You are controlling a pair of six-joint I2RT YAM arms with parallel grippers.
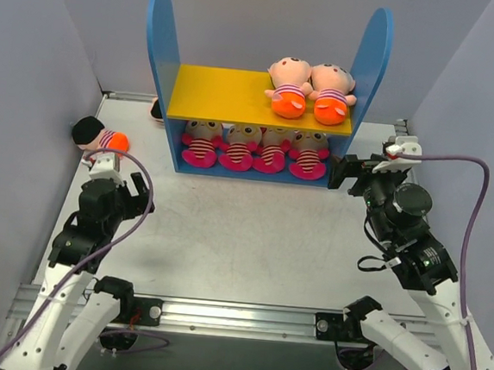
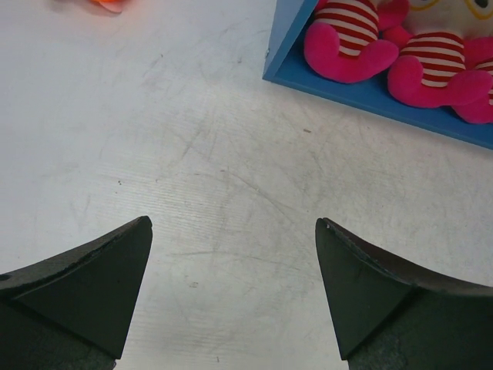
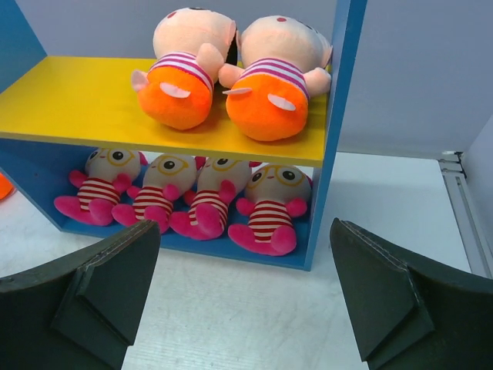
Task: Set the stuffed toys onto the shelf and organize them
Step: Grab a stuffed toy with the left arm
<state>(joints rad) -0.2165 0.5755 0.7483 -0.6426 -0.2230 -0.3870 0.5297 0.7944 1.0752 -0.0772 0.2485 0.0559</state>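
Note:
The shelf (image 1: 372, 57) stands at the back, with a yellow upper board (image 3: 85, 100) and a blue base. Two peach-headed stuffed toys with orange bottoms (image 1: 288, 89) (image 3: 266, 81) lie on the board's right end. Several magenta striped toys (image 1: 254, 148) (image 3: 269, 212) sit in a row on the lower level. Another orange-bottomed toy (image 1: 102, 138) lies on the table by the left wall. One more (image 1: 157, 108) peeks out behind the left panel. My left gripper (image 1: 139, 191) (image 2: 233, 221) hangs open over bare table. My right gripper (image 1: 345, 172) (image 3: 245, 225) is open, facing the shelf's right end, and holds nothing.
Grey walls close in the table on the left, back and right. A metal rail (image 1: 235, 318) runs along the near edge by the arm bases. The right arm's purple cable (image 1: 479, 205) loops beside the right wall.

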